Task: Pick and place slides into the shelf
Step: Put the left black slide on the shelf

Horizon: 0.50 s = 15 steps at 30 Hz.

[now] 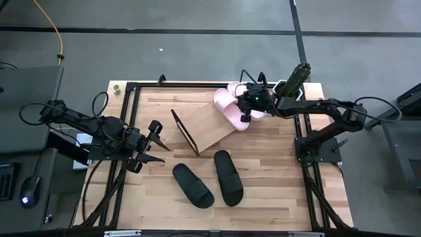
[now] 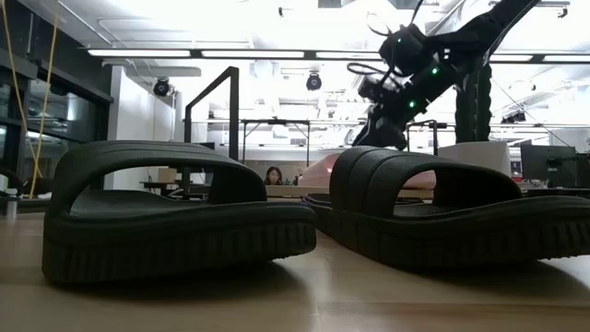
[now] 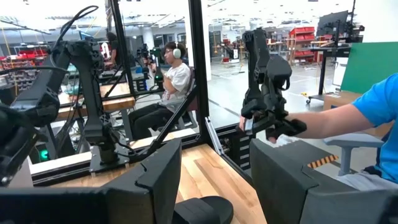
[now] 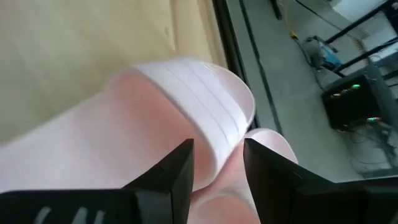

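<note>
Two pink slides (image 1: 231, 105) lie at the shelf's (image 1: 202, 126) upper corner, the right end effector (image 4: 216, 163) part open over them. Two black slides (image 1: 209, 180) rest on the worktop (image 1: 276, 191). Left end effector (image 1: 148, 146) hovers wide; shelf's frame mostly in view.

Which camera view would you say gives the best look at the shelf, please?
The high view: the shelf shows whole there, a slanted light-wood board on a black frame, with a pink slide at its far end. The right wrist view catches only a patch of pale board beside that slide. The low view barely shows it; the left wrist view misses it.
</note>
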Available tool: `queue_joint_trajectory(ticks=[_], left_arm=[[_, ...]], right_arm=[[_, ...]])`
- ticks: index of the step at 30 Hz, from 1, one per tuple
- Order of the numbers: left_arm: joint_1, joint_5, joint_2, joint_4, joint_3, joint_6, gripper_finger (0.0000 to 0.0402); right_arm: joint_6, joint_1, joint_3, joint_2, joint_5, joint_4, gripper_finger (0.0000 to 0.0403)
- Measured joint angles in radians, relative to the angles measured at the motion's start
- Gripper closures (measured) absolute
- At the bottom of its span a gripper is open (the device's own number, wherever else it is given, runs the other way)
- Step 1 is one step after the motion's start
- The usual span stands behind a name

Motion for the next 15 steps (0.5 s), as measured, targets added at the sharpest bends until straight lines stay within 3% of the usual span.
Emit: queue_joint_trajectory(ticks=[15], left_arm=[[0.000,0.000,0.000,0.000,0.000,-0.015,0.0227]], right_arm=[[0.080,0.203,0.001,-0.110,-0.038,-0.051,0.0274]])
